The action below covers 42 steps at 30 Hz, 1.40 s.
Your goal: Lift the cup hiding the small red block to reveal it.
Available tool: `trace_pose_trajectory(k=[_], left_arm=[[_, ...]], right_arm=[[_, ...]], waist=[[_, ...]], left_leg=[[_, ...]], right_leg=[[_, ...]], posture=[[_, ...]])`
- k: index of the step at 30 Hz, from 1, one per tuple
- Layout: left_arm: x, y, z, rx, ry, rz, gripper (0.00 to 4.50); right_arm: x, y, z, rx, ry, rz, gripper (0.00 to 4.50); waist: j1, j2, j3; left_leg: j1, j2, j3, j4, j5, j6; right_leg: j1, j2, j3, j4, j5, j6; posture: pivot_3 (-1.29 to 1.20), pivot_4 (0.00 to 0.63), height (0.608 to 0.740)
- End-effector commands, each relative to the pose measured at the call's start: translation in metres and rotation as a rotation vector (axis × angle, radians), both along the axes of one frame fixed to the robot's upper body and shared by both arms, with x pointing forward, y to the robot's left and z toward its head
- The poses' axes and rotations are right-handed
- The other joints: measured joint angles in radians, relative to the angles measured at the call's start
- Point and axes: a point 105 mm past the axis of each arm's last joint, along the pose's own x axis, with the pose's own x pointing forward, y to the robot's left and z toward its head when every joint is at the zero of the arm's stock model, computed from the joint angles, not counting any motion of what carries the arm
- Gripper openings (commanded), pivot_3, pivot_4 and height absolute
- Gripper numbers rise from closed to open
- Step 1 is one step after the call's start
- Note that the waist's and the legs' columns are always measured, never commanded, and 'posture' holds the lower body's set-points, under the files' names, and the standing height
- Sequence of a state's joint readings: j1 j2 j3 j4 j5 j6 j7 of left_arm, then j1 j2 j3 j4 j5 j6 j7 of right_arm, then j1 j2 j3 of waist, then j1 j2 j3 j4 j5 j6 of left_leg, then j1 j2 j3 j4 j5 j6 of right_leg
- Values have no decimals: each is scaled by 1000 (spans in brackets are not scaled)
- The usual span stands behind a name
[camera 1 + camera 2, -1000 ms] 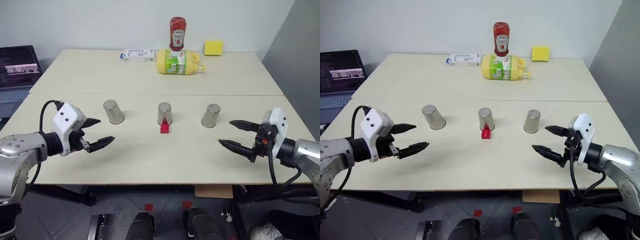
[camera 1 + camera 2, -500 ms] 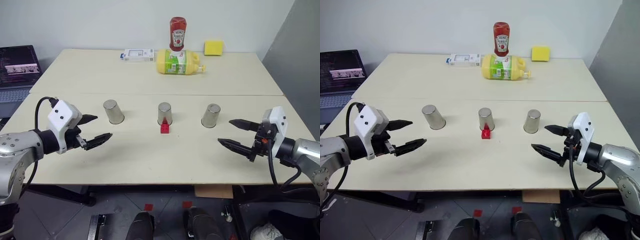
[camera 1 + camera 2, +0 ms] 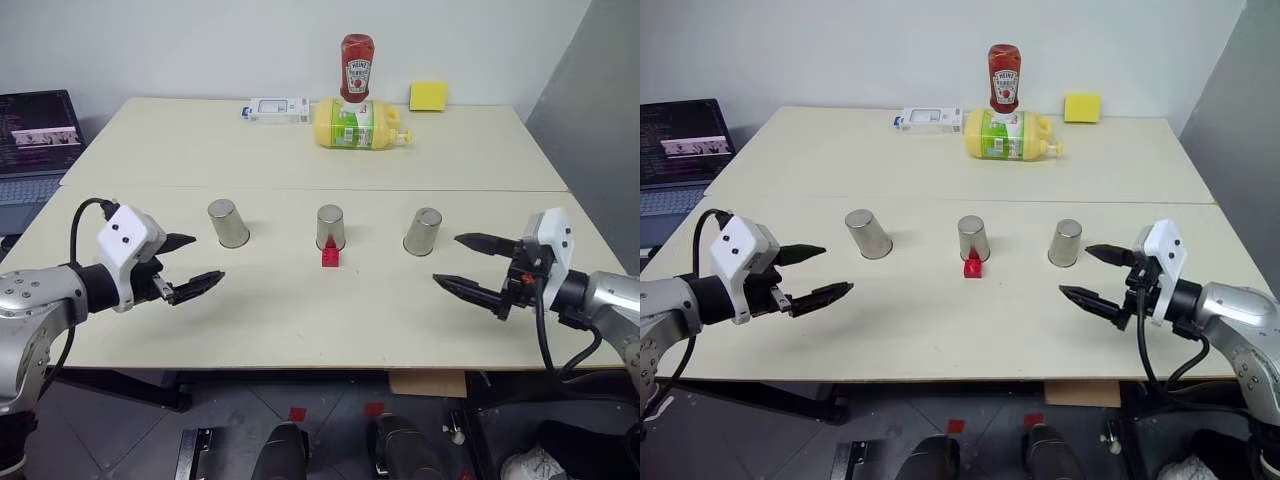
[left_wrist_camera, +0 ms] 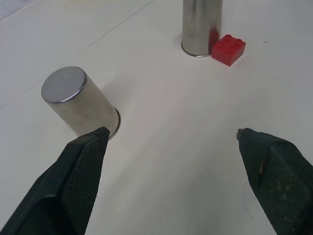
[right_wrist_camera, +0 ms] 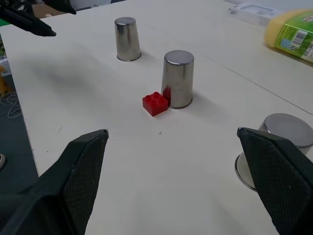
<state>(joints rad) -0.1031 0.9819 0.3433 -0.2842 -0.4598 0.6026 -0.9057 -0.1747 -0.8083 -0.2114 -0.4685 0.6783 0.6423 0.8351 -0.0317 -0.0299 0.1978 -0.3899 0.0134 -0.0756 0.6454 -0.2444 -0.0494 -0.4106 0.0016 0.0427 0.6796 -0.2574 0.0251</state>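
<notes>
Both tools held wide open and empty above the near worktop; no cup yet gripped.

The left tool (image 3: pixel 192 262) and right tool (image 3: pixel 463 263) are poised over the pale worktop (image 3: pixel 300 320). Beyond, the small red plastic block (image 3: pixel 330 257) is seen exposed, touching the middle inverted steel cup (image 3: pixel 330 227). Next, a cup would have to be chosen and approached.

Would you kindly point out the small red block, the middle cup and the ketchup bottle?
small red block (image 3: pixel 330 257), left eye view, top face.
middle cup (image 3: pixel 330 228), left eye view, side wall.
ketchup bottle (image 3: pixel 355 70), left eye view, label.
</notes>
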Motion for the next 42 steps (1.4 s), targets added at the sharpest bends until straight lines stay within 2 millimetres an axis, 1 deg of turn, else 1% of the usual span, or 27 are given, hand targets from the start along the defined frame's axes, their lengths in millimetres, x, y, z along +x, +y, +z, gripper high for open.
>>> trace_pose_trajectory(k=[1,8,14,18,24,34,42], left_arm=[[0,-3,10,25,-45,-16,4438],[2,-4,10,26,-45,-24,4438],[2,-4,9,28,-41,-25,4438],[2,-5,9,26,-37,-26,4438],[0,-2,8,23,-30,-16,4438],[-1,-1,5,25,-23,-20,4438],[-1,1,3,30,-19,-19,4438]], right_arm=[[-3,2,8,-8,-50,12,4500],[-3,3,10,-15,-67,10,4500],[-4,1,9,-29,-80,-6,4500],[-4,4,8,-17,-72,17,4500],[-3,5,2,-26,-49,36,4500],[-2,-1,-2,-24,-48,28,4500],[-6,-1,-7,-45,-43,34,4500]], waist=[[0,0,0],[0,0,0],[0,0,0],[0,0,0],[0,0,0],[0,0,0],[0,0,0]], left_leg=[[0,0,0,0,0,0],[0,0,0,0,0,0],[0,0,0,0,0,0],[0,0,0,0,0,0],[0,0,0,0,0,0],[0,0,0,0,0,0],[0,0,0,0,0,0]], right_leg=[[0,0,0,0,0,0],[0,0,0,0,0,0],[0,0,0,0,0,0],[0,0,0,0,0,0],[0,0,0,0,0,0],[0,0,0,0,0,0],[0,0,0,0,0,0]], posture=[[0,150,740],[0,150,740],[0,150,740],[0,150,740],[0,150,740],[0,150,740],[0,150,740]])
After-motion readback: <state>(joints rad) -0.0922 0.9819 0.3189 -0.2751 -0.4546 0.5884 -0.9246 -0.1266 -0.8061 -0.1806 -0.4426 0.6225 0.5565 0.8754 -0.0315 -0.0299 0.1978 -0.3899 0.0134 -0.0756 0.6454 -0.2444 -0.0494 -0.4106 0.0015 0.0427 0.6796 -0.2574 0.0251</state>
